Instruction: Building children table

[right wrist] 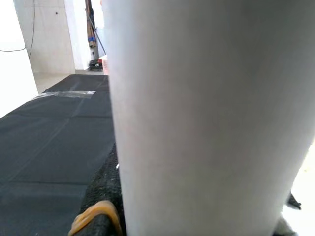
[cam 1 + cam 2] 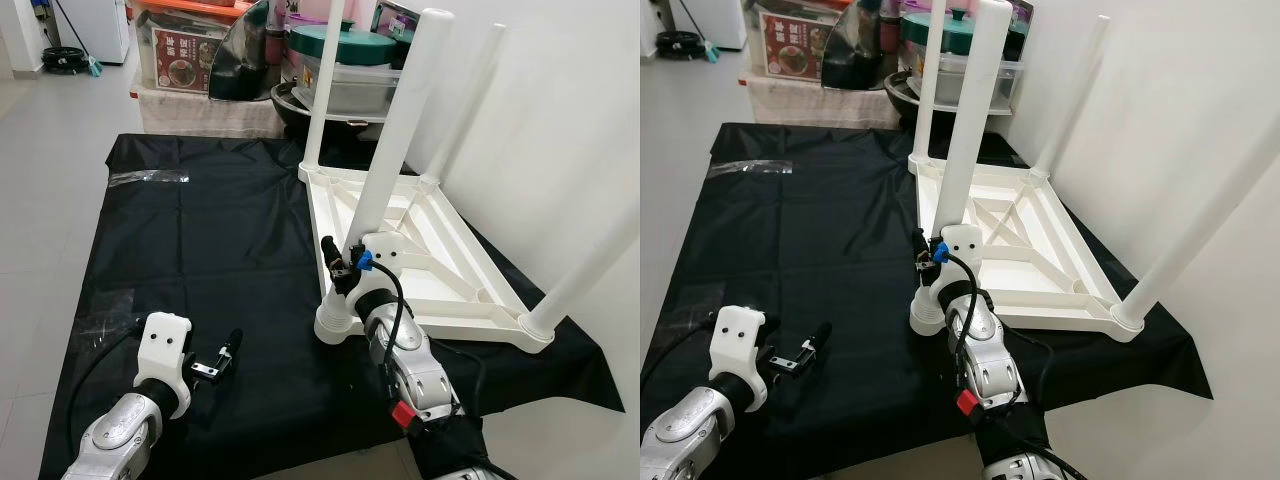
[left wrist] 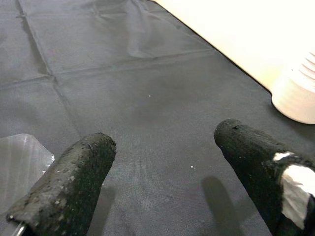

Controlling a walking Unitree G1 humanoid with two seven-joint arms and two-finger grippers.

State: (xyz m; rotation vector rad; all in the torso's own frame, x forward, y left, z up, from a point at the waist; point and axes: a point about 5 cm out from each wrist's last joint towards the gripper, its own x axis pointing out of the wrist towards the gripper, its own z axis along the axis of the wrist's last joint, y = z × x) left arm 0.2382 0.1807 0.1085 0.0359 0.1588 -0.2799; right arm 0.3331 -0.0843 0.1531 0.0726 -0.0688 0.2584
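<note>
The right gripper [image 2: 340, 268] is clamped around the near-corner table leg [image 2: 395, 140] of the upturned white children's table [image 2: 455, 285] on the black cloth [image 2: 200, 240], likely tightening it, while the left gripper [image 2: 225, 358] hovers, fingers spread.

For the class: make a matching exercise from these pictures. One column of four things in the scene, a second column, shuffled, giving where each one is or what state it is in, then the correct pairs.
Things:
1. left hand
2. right hand
3. white table top
4. black sheet

Places or states:
A. upside down, legs pointing up
B. spread flat over the work table
C. open, above bare sheet
D. closed round the nearest table leg

Pairs: 1-C, 2-D, 3-A, 4-B
</note>
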